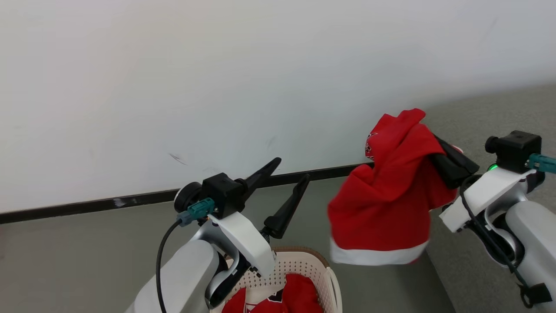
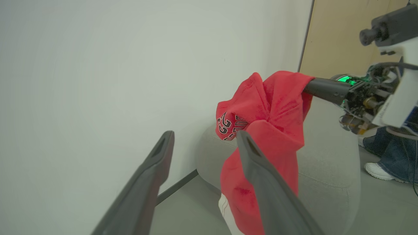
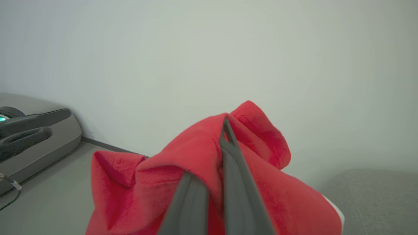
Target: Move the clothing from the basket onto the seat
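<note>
1. Clothing [image 1: 382, 204]: one red garment with a white hem band hangs in the air, clear of the basket [image 1: 304, 254]. It is bunched over the right gripper [image 2: 318, 88], whose fingers are pressed together on a fold near the garment's top. More red clothing [image 1: 299, 295] lies inside the basket.
2. The left gripper [image 1: 292, 169] is spread wide and empty above the basket's rim, apart from the hanging fabric. It is probably best kept there, out of the garment's path.
3. The step in hand looks like the carry to the seat [image 2: 329, 169], the grey cushion beyond the garment. Keep the pinch firm and hold the garment high enough that its dangling hem passes over the seat's near edge rather than dragging against its side.
4. Lower until the hem settles well inside the seat's edge, then let go.
5. The fabric drapes over the fingers and may cling. Drawing back along the fingers' own line should shed it.
6. A person's shoe [image 2: 378, 171] stands beside the seat, so keep the swing short.
</note>
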Tool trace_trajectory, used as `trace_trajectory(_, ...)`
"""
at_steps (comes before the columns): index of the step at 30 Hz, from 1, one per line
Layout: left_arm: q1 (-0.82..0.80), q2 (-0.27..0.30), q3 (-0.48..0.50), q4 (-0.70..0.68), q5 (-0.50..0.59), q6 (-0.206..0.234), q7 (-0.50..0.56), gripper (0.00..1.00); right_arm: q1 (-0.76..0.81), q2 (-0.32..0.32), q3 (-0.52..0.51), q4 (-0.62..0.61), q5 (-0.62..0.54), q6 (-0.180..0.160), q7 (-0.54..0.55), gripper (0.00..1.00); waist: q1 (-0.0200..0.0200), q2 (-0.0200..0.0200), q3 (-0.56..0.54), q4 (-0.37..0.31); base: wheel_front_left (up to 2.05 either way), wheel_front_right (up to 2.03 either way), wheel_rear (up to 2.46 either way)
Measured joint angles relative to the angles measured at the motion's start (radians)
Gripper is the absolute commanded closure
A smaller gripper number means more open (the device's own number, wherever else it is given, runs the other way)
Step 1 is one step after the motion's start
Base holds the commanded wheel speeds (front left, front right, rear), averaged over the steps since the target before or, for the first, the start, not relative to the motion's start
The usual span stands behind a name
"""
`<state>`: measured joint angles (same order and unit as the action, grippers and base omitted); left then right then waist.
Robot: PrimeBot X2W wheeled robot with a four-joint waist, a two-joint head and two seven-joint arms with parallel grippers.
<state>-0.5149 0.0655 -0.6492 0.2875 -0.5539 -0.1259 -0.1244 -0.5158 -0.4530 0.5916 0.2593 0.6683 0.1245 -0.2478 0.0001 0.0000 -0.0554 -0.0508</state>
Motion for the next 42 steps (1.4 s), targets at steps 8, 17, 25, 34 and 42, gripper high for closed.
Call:
trace_trajectory(8,0.006,-0.002,-0.119,-0.06,-0.041,0.0,-0.009,0.0,0.018,-0.078,-0.067,0.008,-0.011,0.0,0.0,1.0,0.0,0.0,0.0,-0.048,0.0,0.0,0.0)
trace_trajectory(17,0.014,-0.001,-0.195,-0.076,-0.073,0.0,-0.019,0.0,0.082,-0.123,-0.161,0.01,-0.021,0.0,0.0,1.0,0.0,0.0,0.001,-0.103,0.0,0.0,0.0)
trace_trajectory(25,0.014,0.001,-0.241,-0.077,-0.087,0.0,-0.044,0.0,0.131,-0.133,-0.225,-0.004,-0.028,0.0,0.0,1.0,0.0,0.0,0.006,-0.166,0.0,0.0,0.0)
trace_trajectory(34,0.014,0.004,-0.267,-0.078,-0.086,0.0,-0.075,0.0,0.17,-0.133,-0.264,-0.037,-0.031,0.0,0.003,1.0,0.0,0.0,0.017,-0.236,0.0,0.0,0.0)
trace_trajectory(42,0.014,0.02,-0.258,-0.078,-0.068,0.0,-0.086,0.0,0.165,-0.107,-0.288,-0.056,0.033,0.0,0.053,1.0,0.0,0.0,0.045,-0.287,0.0,0.0,0.0)
